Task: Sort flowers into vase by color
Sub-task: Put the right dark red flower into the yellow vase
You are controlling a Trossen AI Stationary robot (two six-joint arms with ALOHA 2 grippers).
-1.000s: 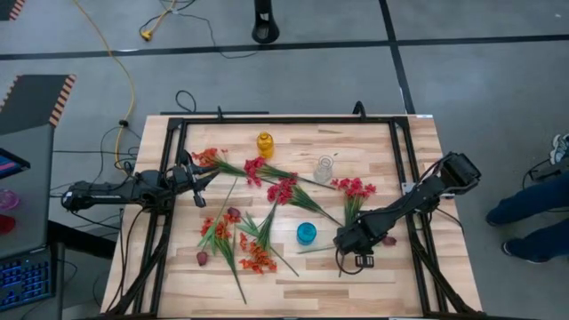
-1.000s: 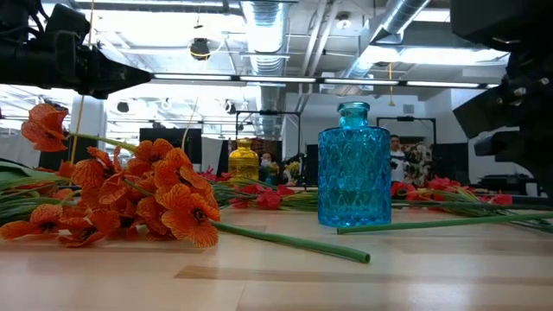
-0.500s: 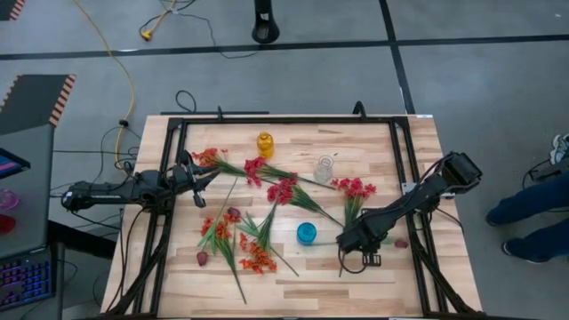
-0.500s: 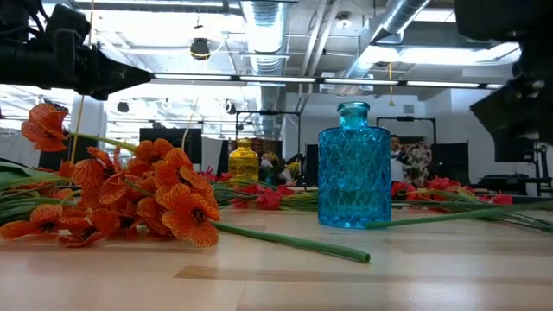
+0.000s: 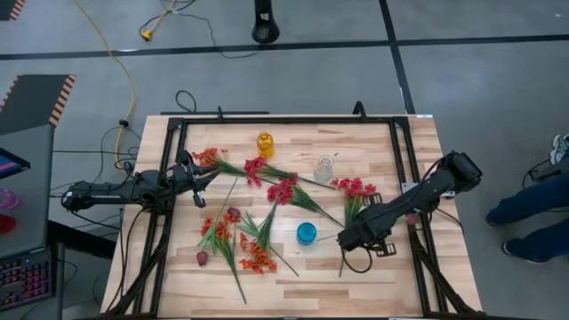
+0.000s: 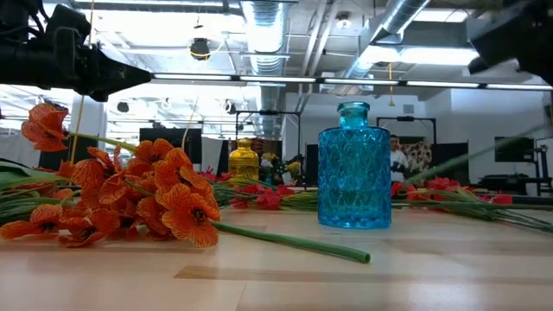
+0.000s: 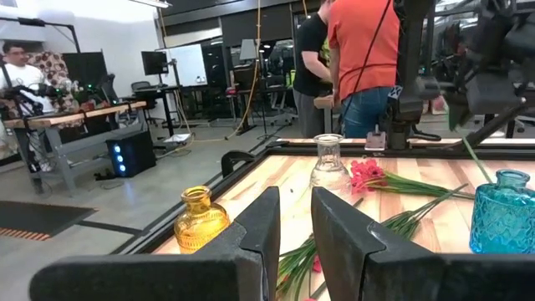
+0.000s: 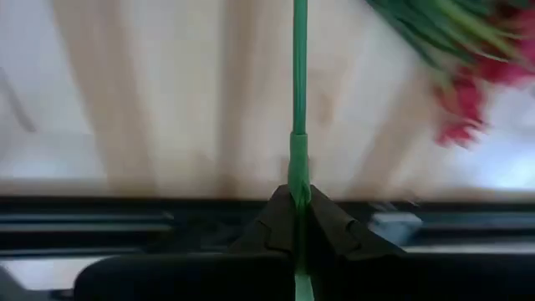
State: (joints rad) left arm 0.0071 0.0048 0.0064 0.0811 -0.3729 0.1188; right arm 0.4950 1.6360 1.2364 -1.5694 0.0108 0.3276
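Flowers lie scattered on the wooden table (image 5: 418, 142): orange sprays (image 5: 256, 258), crimson sprays (image 5: 283, 189) and maroon buds (image 5: 233, 214). A yellow vase (image 5: 265, 144), a clear vase (image 5: 324, 168) and a blue vase (image 5: 306, 234) stand upright among them. My right gripper (image 5: 354, 240), right of the blue vase, is shut on a green flower stem (image 6: 484, 154) and holds it above the table. My left gripper (image 7: 294, 234) waits level at the left edge, its fingers a narrow gap apart with nothing between them. My right gripper pinches the bare green stem (image 8: 298, 180) between its two fingers, which point steeply down from above. The stem slants, its raised part at the gripper and its lower length (image 7: 478, 171) running down toward the blue vase. Whether its low end rests on the table I cannot tell.
A black frame (image 5: 267, 121) runs round the table top. Crimson blooms (image 5: 354, 187) lie just beyond my right gripper. People stand in the room behind the table's far side (image 7: 359, 58), and a person's legs (image 5: 533, 213) show at the table's right.
My right gripper has risen from the table and tipped to point less steeply down. The green stem, which lay flat to the right of the blue vase, has come up with it and now slants upward.
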